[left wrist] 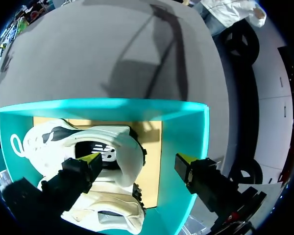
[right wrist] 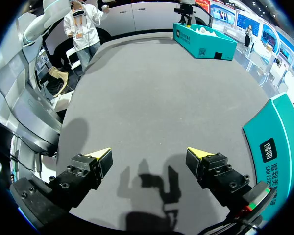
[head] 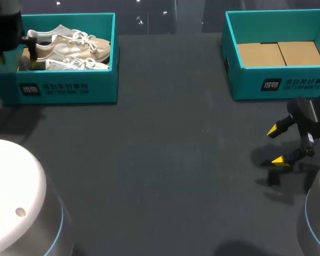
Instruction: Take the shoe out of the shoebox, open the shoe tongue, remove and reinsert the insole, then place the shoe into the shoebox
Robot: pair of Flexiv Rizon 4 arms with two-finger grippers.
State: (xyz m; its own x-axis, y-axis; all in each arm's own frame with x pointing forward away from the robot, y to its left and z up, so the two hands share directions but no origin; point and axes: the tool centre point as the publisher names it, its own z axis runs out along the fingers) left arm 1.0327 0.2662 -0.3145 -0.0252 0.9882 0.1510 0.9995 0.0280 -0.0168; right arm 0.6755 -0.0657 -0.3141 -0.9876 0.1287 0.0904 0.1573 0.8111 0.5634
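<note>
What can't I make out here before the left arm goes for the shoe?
- The insole: the far shoe has a dark opening in the left wrist view, and it is too small in the head view.
- The near shoe: in the left wrist view, it is partly under a finger and cut off by the rim.

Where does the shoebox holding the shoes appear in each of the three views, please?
Head view: the shoebox sits at the table's far left corner.
Left wrist view: the shoebox lies directly under the open left claw.
Right wrist view: the shoebox is far across the table, ahead of the right claw.
Shared landmark: the white shoes inside it.
</note>
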